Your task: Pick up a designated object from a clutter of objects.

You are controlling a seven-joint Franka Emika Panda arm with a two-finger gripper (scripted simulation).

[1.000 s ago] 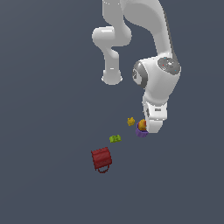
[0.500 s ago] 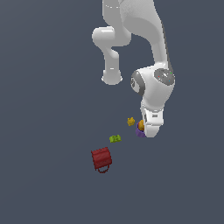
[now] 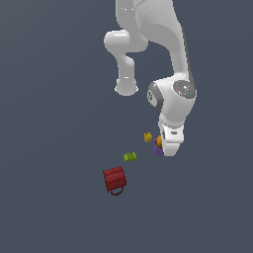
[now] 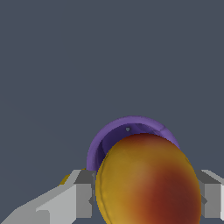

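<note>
The round yellow-orange fruit with a dark red blush (image 4: 148,183) fills the gap between my two grey fingers (image 4: 83,199) in the wrist view. In the exterior view only a sliver of the fruit (image 3: 159,141) shows beside my hand. My gripper (image 4: 148,199) is down over the fruit with one finger on each side, close to its skin, jaws still spread. The purple cup (image 4: 131,129) stands right behind the fruit, touching or nearly touching it, and shows under my hand in the exterior view (image 3: 157,150). My gripper (image 3: 169,149) hides most of both.
A tiny yellow piece (image 3: 147,137) lies just to the exterior view's left of my hand. A tiny green block (image 3: 130,156) lies further left and nearer. A red handbag with a handle (image 3: 114,179) lies beyond that, nearer still. All rest on a plain dark grey floor (image 3: 49,148).
My hand has come down and a little to the exterior view's left, onto the fruit and cup. The other items have not moved.
</note>
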